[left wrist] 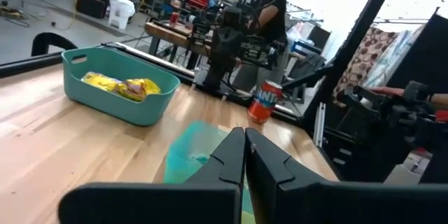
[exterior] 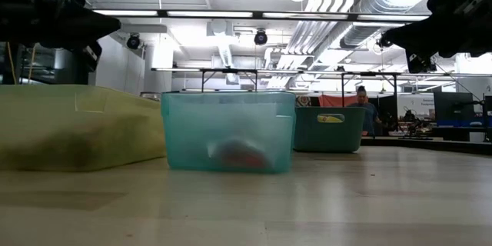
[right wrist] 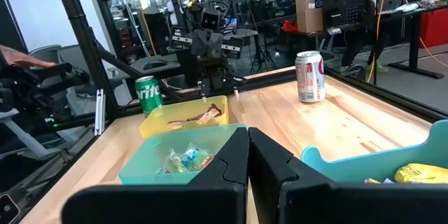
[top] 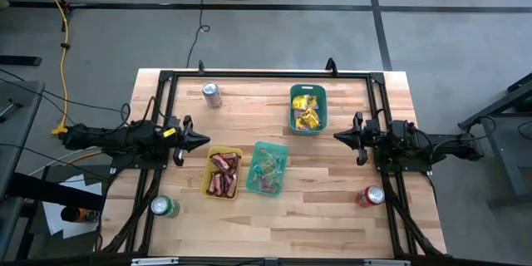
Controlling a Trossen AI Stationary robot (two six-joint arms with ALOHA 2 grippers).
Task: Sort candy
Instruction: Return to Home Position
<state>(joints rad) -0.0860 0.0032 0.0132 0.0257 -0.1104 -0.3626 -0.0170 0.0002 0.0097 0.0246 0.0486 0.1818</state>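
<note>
**Wooden table with the sweets lying in three trays**

Pale wooden planks are being used as the table top (top: 332, 216), and three trays are being shown on it near the middle. No loose sweet is being seen on the bare wood.

Dark red-brown wrapped bars (top: 223, 174) are being held in the long yellow plastic tray (top: 206, 184). Tiny pale pink, blue and green wrapped pieces (top: 266, 170) are being held in the light teal see-through plastic tray (top: 283, 151) just beside it. Bright yellow crinkly packets (top: 308, 115) are being held in the darker teal plastic bin (top: 306, 88), nearer the far edge.

The left gripper (top: 203, 140) is being held above the table at the left side, next to the yellow tray. Its fingers are being pressed together with nothing between them. The right gripper (top: 338, 136) is being held at the right side, apart from the trays, also squeezed closed and empty.

All the sweets are being judged as very light. The wrappers are likely slippery and crinkly. A bar is likely stiff and best pinched across its thin middle. A packet is likely soft and puffy, so a gentle pinch at its middle is being advised. The tiny pieces are best taken one at a time.
</note>
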